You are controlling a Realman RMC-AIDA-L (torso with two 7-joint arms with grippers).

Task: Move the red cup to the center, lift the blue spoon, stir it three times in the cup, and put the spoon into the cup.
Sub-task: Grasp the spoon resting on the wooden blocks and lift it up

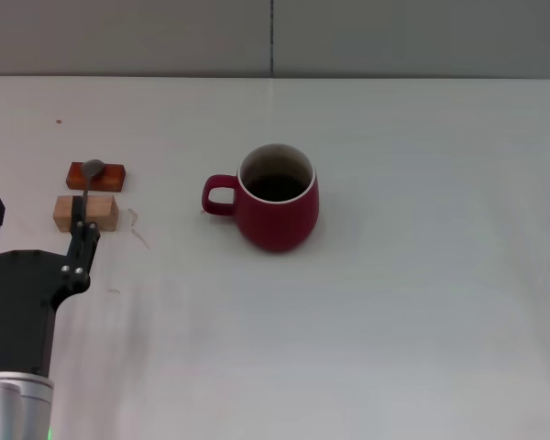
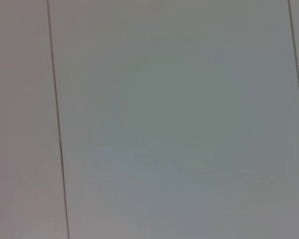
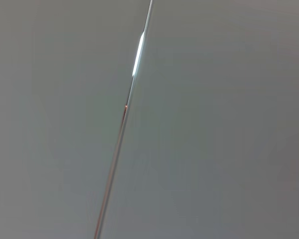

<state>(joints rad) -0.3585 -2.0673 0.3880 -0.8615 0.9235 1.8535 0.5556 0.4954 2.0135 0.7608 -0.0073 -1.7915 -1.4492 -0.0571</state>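
Head view shows the red cup (image 1: pixel 277 197) upright near the middle of the tabletop (image 1: pixel 394 321), handle toward the robot's left. The blue spoon (image 1: pixel 87 188) lies well to its left, bowl on a reddish-brown block (image 1: pixel 96 175), handle across a pale wooden block (image 1: pixel 86 213). The left gripper (image 1: pixel 37 229) sits just short of the spoon with its 2 fingers apart. Right gripper not seen. Judgement: the lift is pending; straddle the raised handle between the 2 blocks, close squarely, rise straight.
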